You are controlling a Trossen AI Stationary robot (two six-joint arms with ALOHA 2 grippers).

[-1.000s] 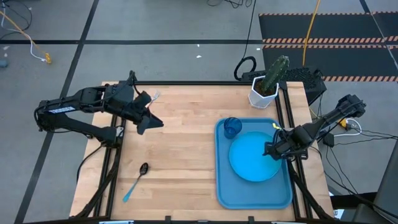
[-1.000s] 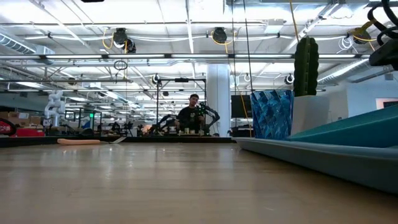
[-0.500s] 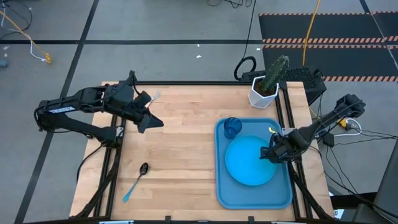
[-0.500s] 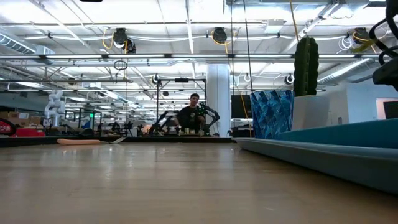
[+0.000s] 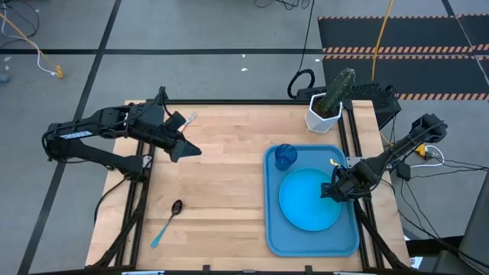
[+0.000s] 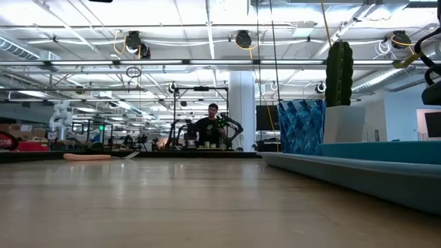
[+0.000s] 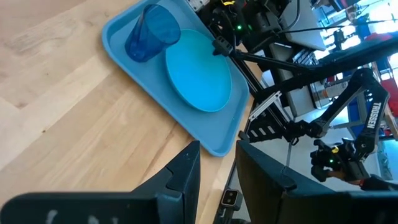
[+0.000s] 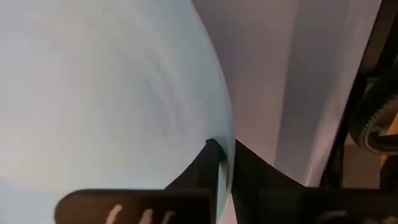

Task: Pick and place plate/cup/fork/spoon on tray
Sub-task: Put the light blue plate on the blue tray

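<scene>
1 plate [image 5: 307, 200] rim between right pincer [image 5: 334, 191] fingers

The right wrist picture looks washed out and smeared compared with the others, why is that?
Right wrist view: the camera sits right against the plate, so pale blue fills the frame, soft and streaky, with the right hand pinching its rim. High view: evenly lit and sharp. Low view: the near table is soft, the ceiling lights glare.

Fork [image 5: 189, 118] mostly hidden behind left arm, plate [image 8: 93, 93] cut off by frame edges in right wrist view
</scene>
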